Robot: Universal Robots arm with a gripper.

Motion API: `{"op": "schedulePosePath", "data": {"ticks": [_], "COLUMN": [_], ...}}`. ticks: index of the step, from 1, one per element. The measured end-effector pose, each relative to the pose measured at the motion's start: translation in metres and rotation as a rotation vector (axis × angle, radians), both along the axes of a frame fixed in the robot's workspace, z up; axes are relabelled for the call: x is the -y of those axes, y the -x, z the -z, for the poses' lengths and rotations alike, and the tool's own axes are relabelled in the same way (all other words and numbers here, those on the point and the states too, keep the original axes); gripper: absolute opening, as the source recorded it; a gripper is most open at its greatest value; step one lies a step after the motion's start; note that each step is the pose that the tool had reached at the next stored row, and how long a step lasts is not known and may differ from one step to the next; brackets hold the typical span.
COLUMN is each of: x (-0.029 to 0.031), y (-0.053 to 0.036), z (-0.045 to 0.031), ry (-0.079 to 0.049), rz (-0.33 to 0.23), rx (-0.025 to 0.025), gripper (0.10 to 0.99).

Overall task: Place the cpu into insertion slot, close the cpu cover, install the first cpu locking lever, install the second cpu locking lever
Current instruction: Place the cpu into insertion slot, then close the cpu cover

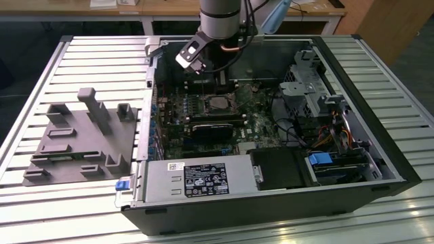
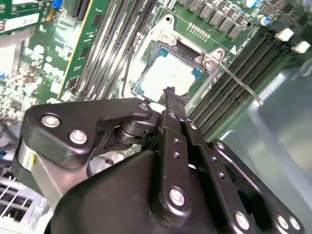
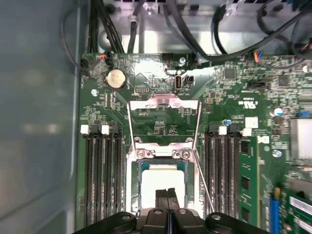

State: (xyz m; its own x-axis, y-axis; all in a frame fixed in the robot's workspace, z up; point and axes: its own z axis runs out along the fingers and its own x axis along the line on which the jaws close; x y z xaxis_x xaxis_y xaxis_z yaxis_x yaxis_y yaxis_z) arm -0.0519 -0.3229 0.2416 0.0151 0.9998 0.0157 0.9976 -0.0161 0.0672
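The cpu (image 3: pixel 158 181) lies flat in the insertion slot (image 3: pixel 132 187), its silver-grey top showing, and appears again in the second wrist view (image 2: pixel 170 74). The cpu cover (image 3: pixel 164 102) is swung open away from the slot, a thin silvery frame with green board visible through its window. A thin locking lever (image 2: pixel 239 83) sticks out loose beside the slot. My gripper (image 3: pixel 167 194) is shut with nothing between its fingers, its tips at the middle of the cpu's top (image 2: pixel 169 92). In the exterior view the gripper (image 1: pixel 218 84) hangs inside the case just above the slot (image 1: pixel 218 103).
Black memory slots (image 3: pixel 100 180) flank the socket on both sides. Black cables (image 3: pixel 195 29) run along the case wall beyond the board. A black block (image 1: pixel 210 131) sits near the socket. A grey fixture (image 1: pixel 85 137) stands outside the case on the exterior view's left.
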Motion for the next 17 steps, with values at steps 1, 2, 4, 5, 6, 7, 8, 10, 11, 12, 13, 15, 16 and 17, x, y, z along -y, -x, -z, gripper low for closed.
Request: {"op": "schedulePosePath", "data": {"ticks": [1,2,4,5,6,7,8,10,11,12,13,15,16,17], "x": [0.0000,0.0000,0.0000,0.0000,0.0000,0.0000,0.0000,0.0000,0.0000,0.0000,0.0000,0.0000,0.0000,0.0000], "y": [0.0000,0.0000,0.0000,0.0000,0.0000,0.0000,0.0000,0.0000,0.0000,0.0000,0.0000,0.0000,0.0000,0.0000], "z": [-0.0035,-0.0070,-0.0138,-0.0173,-0.0206,-0.0235,-0.0261,-0.0269,-0.0269,-0.0269,-0.0270,-0.0273,-0.0275,-0.0275], "ry": [0.000,0.000,0.000,0.000,0.000,0.000,0.000,0.000,0.000,0.000,0.000,0.000,0.000,0.000], "rz": [0.000,0.000,0.000,0.000,0.000,0.000,0.000,0.000,0.000,0.000,0.000,0.000,0.000,0.000], "rx": [0.0006,0.0010,0.0021,0.0027,0.0032,0.0037,0.0042,0.0045,0.0046,0.0047,0.0046,0.0045,0.0045,0.0045], "gripper": [0.106,0.106,0.106,0.106,0.106,0.106,0.106,0.106,0.106,0.106,0.106,0.106,0.106,0.106]}}
